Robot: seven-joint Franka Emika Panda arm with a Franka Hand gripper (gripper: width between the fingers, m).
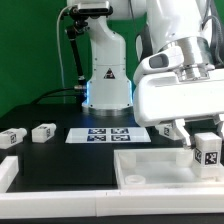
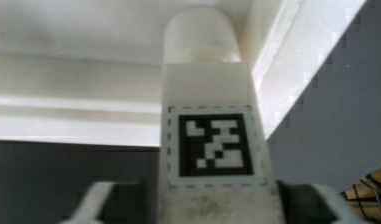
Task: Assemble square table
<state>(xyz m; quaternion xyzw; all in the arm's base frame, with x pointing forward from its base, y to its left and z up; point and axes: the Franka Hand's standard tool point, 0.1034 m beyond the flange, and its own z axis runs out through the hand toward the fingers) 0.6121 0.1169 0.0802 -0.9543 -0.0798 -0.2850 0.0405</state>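
My gripper (image 1: 203, 135) is shut on a short white leg block (image 1: 207, 150) with a black-and-white tag, holding it at the exterior view's right, standing in the corner of the large white square slab (image 1: 160, 165) with its raised rim. In the wrist view the leg (image 2: 212, 110) fills the middle, its tag facing the camera and its rounded tip pointing at the slab's inner corner (image 2: 302, 50). My fingers (image 2: 98, 200) press on both sides of the leg. Two more tagged leg blocks (image 1: 44, 131) (image 1: 10, 138) lie on the black table at the exterior view's left.
The marker board (image 1: 105, 133) lies flat on the table in front of the arm's white base (image 1: 108, 85). A long white border bar (image 1: 8, 172) runs along the near left. A green wall stands behind.
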